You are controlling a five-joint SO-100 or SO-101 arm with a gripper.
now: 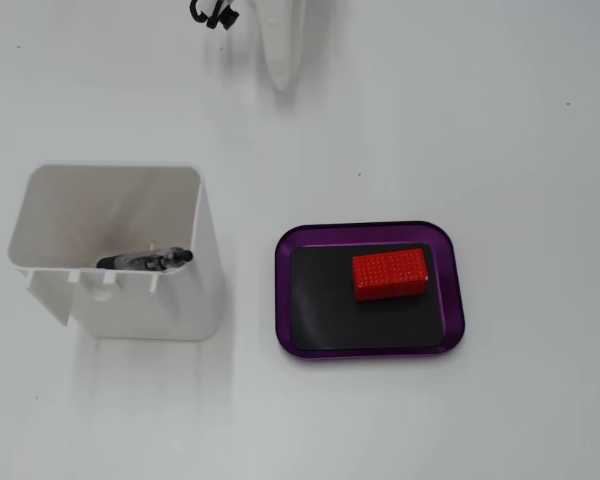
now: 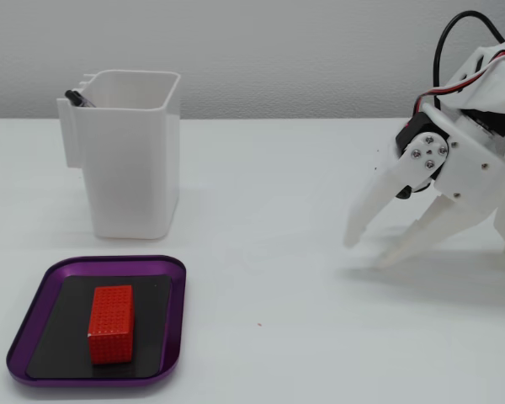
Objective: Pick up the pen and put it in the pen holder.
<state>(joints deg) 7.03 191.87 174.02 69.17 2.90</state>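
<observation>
The pen [image 1: 145, 260] already lies inside the white pen holder [image 1: 205, 250] at the left of the overhead fixed view, long axis running left-right along its near wall, well apart from the jaws, which hang apart and empty at the side view's right.

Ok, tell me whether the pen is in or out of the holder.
In. The pen lies inside the white pen holder, its tip poking above the rim. The tool is open and empty, well clear.
</observation>
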